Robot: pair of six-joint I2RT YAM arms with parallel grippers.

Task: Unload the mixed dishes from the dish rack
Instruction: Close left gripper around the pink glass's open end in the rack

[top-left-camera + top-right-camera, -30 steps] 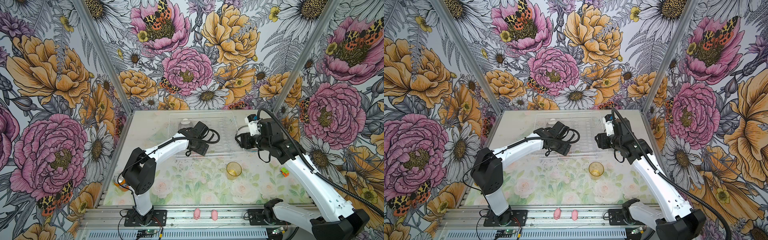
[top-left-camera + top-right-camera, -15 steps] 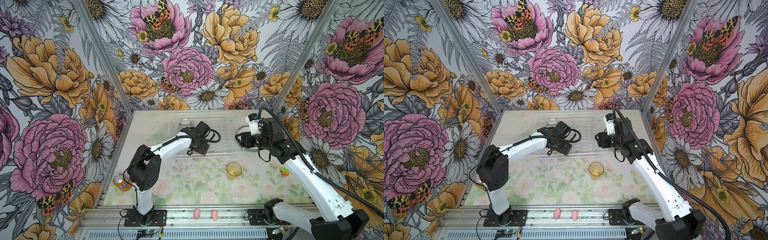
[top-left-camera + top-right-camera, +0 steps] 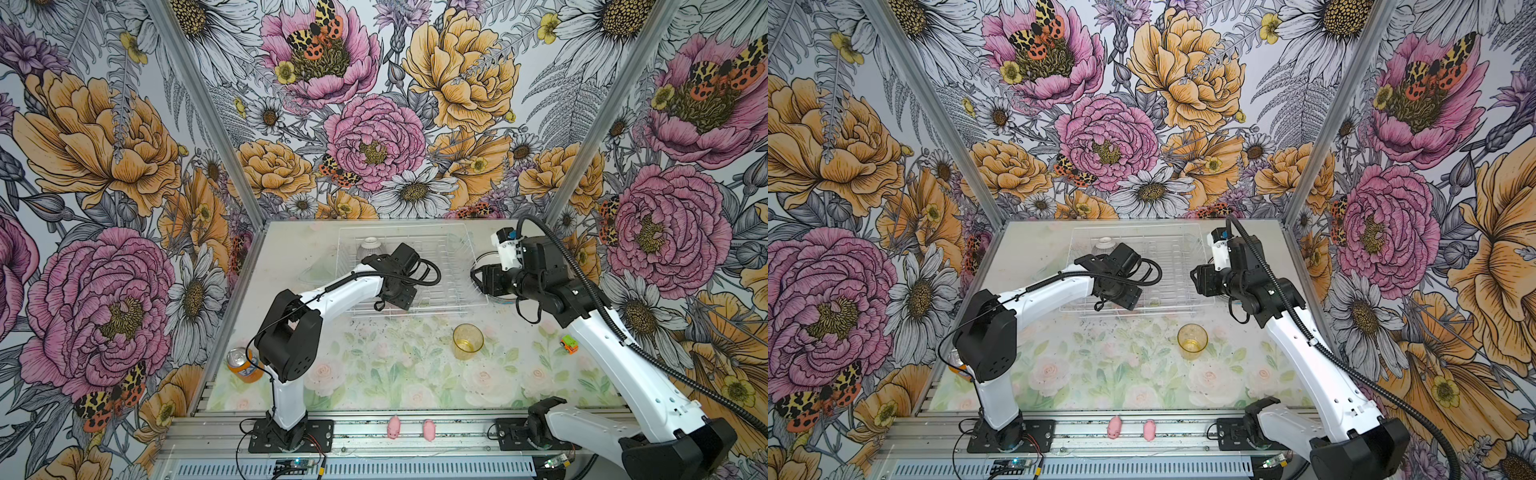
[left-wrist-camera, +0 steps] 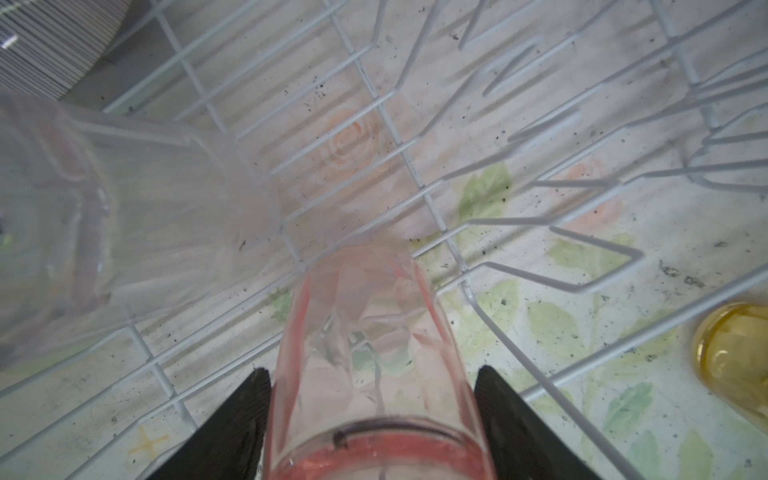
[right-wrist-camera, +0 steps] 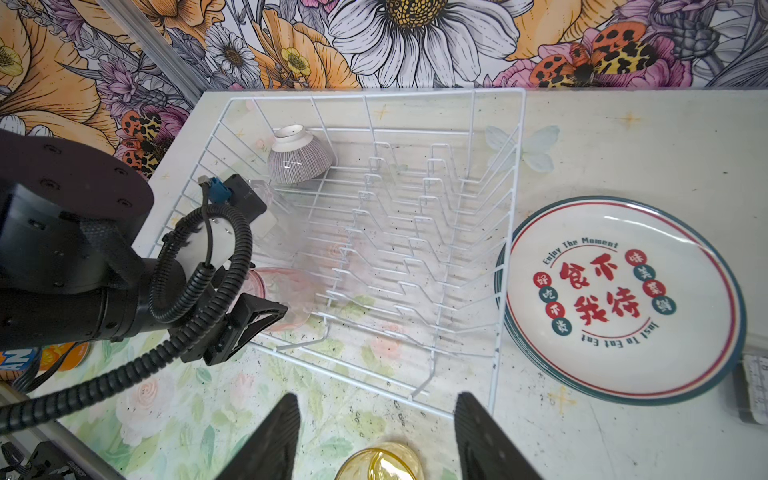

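The left end effector (image 4: 370, 370) has narrowed about the pink tumbler (image 4: 365, 328) lying at 7 o'clock in the rack (image 3: 440, 286), though a firm grip cannot be told, so lift-out seems near; the right end effector (image 5: 377, 397) hangs open and empty.

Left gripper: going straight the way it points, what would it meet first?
The left gripper would first meet the pink tumbler lying between its fingers in the dish rack; past it, probably the rack's wire floor.

table (image 3: 365, 374) bears dish rack (image 5: 374, 94), plates (image 5: 623, 299), amber tumbler (image 3: 468, 340).
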